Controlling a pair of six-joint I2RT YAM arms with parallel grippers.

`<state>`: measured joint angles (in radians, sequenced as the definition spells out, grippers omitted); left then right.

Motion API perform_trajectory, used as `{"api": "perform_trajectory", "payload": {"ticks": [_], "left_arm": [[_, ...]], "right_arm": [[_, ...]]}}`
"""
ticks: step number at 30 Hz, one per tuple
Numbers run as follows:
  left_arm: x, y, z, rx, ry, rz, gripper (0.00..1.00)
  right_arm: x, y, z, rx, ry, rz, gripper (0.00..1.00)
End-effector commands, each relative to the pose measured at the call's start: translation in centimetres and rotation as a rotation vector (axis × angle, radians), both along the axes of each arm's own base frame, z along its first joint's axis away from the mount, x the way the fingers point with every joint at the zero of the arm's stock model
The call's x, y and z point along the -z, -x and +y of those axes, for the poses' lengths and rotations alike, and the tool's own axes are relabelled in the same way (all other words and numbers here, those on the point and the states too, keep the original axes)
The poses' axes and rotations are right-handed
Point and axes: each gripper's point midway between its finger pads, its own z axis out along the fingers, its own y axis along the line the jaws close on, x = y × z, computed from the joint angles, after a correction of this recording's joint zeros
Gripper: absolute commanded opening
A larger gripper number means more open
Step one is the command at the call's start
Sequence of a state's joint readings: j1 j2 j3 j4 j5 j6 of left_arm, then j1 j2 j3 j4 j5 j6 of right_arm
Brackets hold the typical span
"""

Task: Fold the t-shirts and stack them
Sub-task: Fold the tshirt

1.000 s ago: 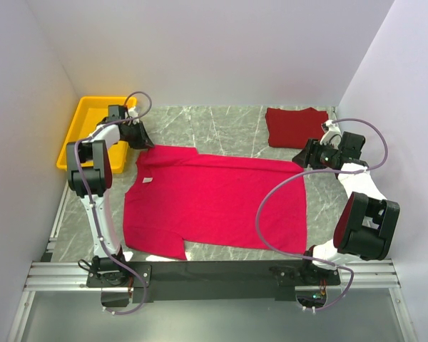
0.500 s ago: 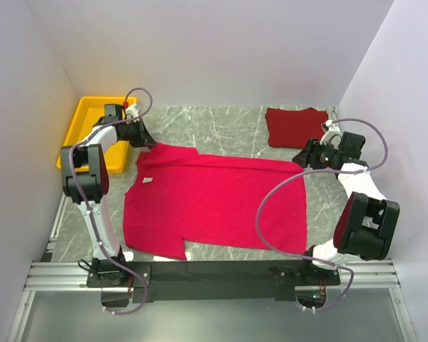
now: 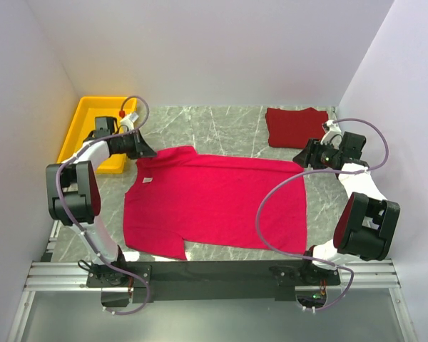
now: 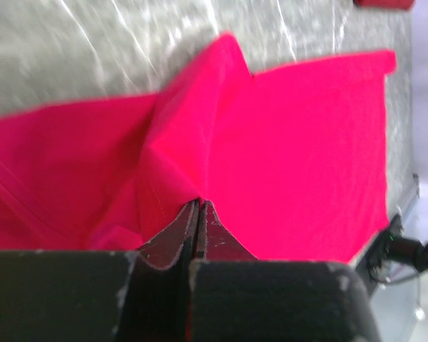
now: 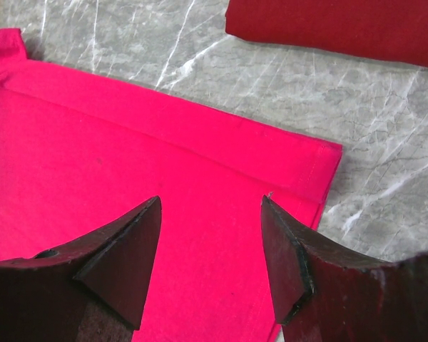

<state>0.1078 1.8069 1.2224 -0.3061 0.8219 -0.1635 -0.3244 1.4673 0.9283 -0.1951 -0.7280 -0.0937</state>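
Observation:
The bright crimson-pink t-shirt (image 3: 214, 203) lies spread flat on the marble table, its white neck label (image 3: 147, 179) near the left edge. My left gripper (image 3: 144, 152) is shut on that shirt's far left sleeve. In the left wrist view the cloth (image 4: 299, 142) rises in a peaked fold into the closed tips of that gripper (image 4: 199, 203). The darker maroon t-shirt (image 3: 296, 126) rests folded at the back right. My right gripper (image 3: 299, 158) hovers open over the pink shirt's far right corner. The right wrist view shows this gripper (image 5: 210, 203) empty above the hem (image 5: 128, 142), with the maroon shirt (image 5: 335, 28) beyond.
A yellow plastic tray (image 3: 85, 121) sits at the back left, just behind the left arm. White walls close in the table on three sides. A metal rail (image 3: 214, 274) carrying both arm bases runs along the near edge.
The left gripper has closed on the pink shirt's far left sleeve, and the left arm's elbow has swung out to the left. The right arm has not moved.

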Motion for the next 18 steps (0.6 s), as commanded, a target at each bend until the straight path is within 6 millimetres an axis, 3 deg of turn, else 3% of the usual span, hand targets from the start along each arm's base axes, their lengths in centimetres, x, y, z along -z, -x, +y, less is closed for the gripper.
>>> {"api": "perform_trajectory", "payload": {"ticks": [1, 7, 11, 18], "left_arm": [[-2.9, 1.7, -1.0, 0.095, 0.053, -0.089, 0.01], [-3.5, 4.8, -1.7, 0.153, 0.092, -0.108, 0.01], [-2.6, 7.0, -1.8, 0.146, 0.084, -0.081, 0.01], [-0.2, 8.6, -0.7, 0.089, -0.011, -0.013, 0.01]], "right_arm": [[-1.9, -0.1, 0.1, -0.009, 0.007, -0.066, 0.65], [-1.8, 0.0, 0.1, -0.006, -0.001, -0.07, 0.65], [-1.7, 0.0, 0.2, -0.005, -0.01, -0.07, 0.65], [-1.7, -0.2, 0.2, -0.01, -0.012, -0.072, 0.65]]}}
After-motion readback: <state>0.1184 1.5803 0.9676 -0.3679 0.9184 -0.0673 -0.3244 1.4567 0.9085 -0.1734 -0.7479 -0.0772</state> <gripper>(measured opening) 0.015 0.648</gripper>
